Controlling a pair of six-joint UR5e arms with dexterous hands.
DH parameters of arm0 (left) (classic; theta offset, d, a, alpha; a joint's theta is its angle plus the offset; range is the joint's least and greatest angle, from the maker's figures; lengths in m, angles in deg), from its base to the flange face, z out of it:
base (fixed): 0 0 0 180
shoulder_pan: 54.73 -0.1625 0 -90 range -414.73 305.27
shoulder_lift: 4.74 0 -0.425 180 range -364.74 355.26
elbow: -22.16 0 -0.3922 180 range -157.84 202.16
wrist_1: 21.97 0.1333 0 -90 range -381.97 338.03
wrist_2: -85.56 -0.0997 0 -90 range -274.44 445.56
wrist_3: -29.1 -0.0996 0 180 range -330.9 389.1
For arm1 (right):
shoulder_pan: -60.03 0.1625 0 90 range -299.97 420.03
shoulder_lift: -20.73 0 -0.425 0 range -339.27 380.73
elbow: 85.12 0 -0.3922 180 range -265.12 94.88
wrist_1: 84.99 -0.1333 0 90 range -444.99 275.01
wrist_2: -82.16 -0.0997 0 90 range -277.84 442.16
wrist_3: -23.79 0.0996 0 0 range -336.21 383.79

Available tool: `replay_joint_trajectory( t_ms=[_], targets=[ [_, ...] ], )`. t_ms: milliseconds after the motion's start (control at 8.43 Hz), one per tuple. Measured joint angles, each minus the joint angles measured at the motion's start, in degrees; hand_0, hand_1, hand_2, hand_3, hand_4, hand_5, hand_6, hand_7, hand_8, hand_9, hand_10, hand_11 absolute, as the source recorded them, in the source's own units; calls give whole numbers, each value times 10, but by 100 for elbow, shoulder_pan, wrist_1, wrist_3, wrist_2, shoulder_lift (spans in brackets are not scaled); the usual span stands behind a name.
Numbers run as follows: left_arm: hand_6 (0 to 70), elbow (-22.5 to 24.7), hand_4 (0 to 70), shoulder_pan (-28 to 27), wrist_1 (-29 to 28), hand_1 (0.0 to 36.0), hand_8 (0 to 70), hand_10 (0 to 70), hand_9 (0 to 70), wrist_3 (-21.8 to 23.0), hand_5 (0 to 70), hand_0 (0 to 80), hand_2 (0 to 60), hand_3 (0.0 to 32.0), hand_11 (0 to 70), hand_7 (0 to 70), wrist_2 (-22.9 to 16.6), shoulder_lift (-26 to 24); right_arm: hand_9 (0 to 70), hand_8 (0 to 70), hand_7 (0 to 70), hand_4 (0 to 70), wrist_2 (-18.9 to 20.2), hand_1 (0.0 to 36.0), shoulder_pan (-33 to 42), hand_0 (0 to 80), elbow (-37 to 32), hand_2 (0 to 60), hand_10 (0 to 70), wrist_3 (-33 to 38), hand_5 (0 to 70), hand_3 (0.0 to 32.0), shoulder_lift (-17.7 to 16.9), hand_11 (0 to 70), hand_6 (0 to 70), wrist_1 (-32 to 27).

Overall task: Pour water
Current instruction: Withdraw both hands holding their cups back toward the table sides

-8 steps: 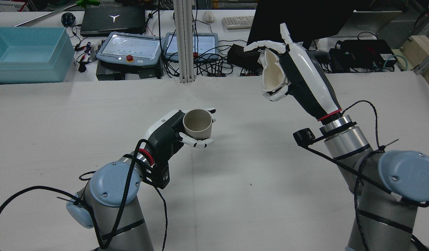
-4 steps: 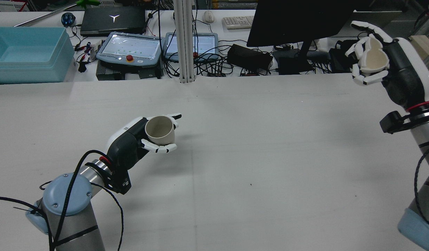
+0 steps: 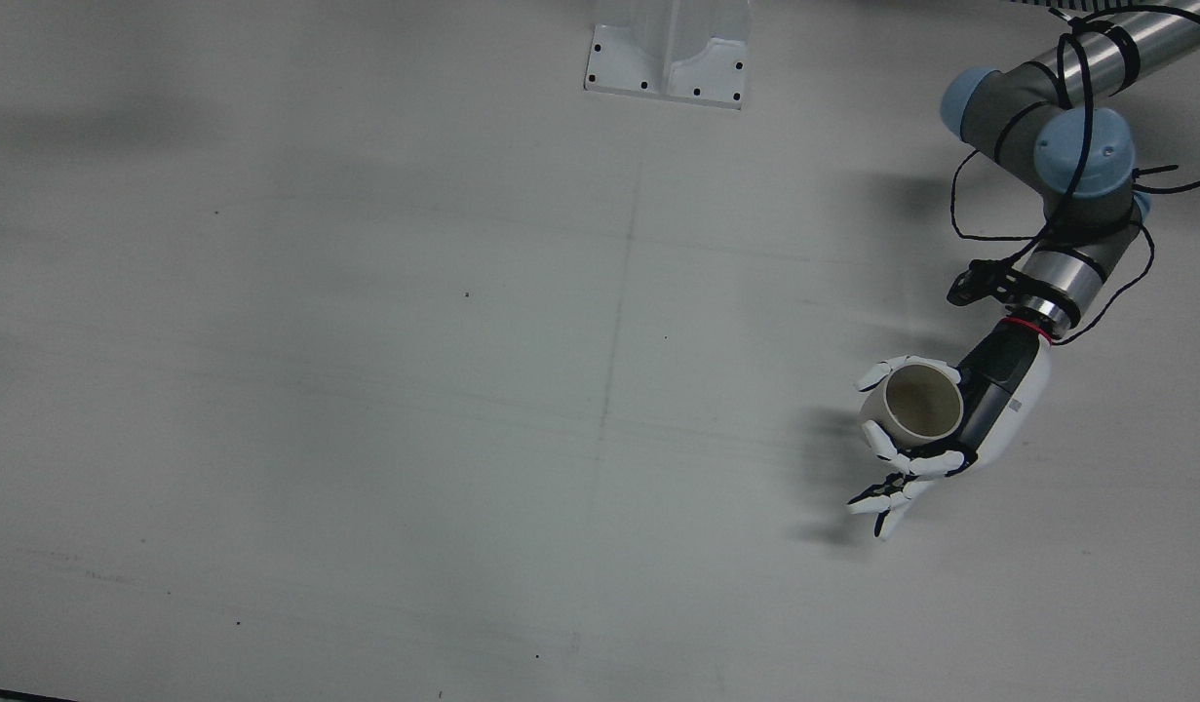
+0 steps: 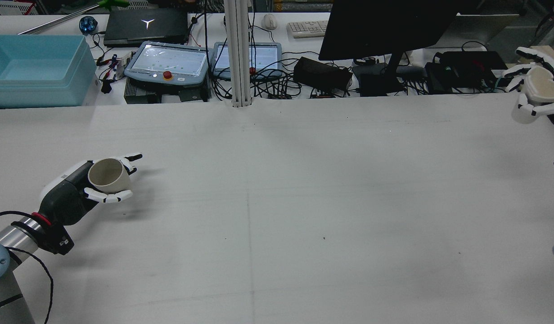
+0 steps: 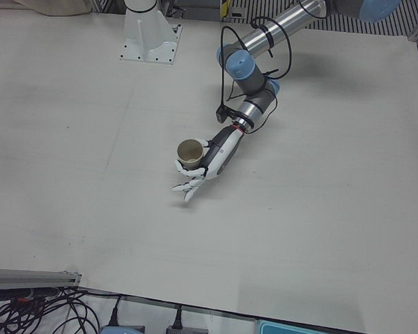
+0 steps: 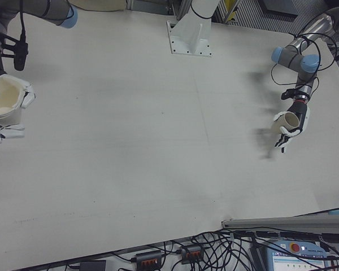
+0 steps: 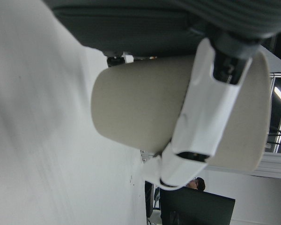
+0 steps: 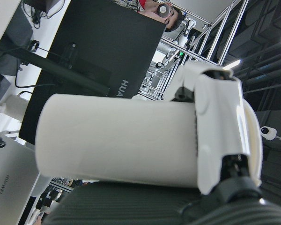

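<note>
My left hand [image 4: 72, 191] is shut on a beige cup [image 4: 106, 174], held upright just above the table left of its middle. The same hand [image 3: 960, 419] and cup [image 3: 919, 402] show in the front view, and the cup looks empty. My right hand [image 4: 540, 101] is shut on a white cup [image 4: 543, 89] at the rear view's far right edge. That cup is upright and its rim is squeezed out of round. The right-front view shows the right hand [image 6: 5, 113] with the white cup [image 6: 4, 95] and, far off, the left hand [image 6: 294, 124]. The hands are far apart.
A white post [image 4: 238, 54] stands at the table's back middle, with its base plate [image 3: 670, 58] showing in the front view. Behind the table are a teal bin [image 4: 36, 67], teach pendants [image 4: 168, 60], a black monitor [image 4: 385, 27] and cables.
Both hands have moved apart from the table's middle. The left hand carried the beige cup further left, and the right hand carried the white cup to the far right edge.
</note>
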Motion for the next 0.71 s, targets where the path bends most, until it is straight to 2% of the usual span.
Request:
replay_joint_trajectory(
  t_ms=[119, 237, 356, 475, 593, 712],
  targets=[
    [187, -213, 700, 171, -337, 360, 52, 85, 39, -20, 700, 800, 600, 0, 163, 171, -20, 208, 471, 362, 505, 45, 129, 360, 54, 795, -982, 600, 0, 225, 198, 0, 12, 0, 406, -865],
    [187, -448, 684, 268, -596, 360, 54, 85, 41, -42, 700, 800, 600, 0, 163, 171, -28, 344, 466, 358, 473, 9, 183, 360, 67, 770, -1754, 600, 0, 343, 196, 0, 21, 0, 387, -1421],
    [188, -690, 643, 329, -791, 360, 55, 80, 38, -76, 700, 800, 538, 0, 157, 167, -31, 413, 459, 352, 421, 0, 203, 360, 60, 755, -2272, 600, 0, 382, 194, 0, 30, 0, 354, -1684],
    [183, -917, 524, 375, -938, 360, 56, 69, 29, -107, 700, 800, 215, 0, 143, 158, -33, 443, 456, 350, 404, 0, 210, 360, 57, 747, -2589, 600, 0, 377, 193, 0, 34, 0, 342, -1800],
    [163, -1095, 358, 415, -1024, 360, 48, 51, 14, -128, 700, 800, 0, 0, 119, 137, -33, 454, 457, 350, 389, 0, 210, 360, 55, 726, -2767, 600, 0, 357, 191, 0, 34, 0, 336, -1844],
    [141, -1239, 378, 448, -1090, 360, 37, 35, 8, -142, 452, 800, 0, 0, 93, 110, -33, 458, 460, 354, 380, 0, 208, 360, 47, 740, -2913, 600, 0, 336, 190, 0, 39, 0, 332, -1866]
  ],
)
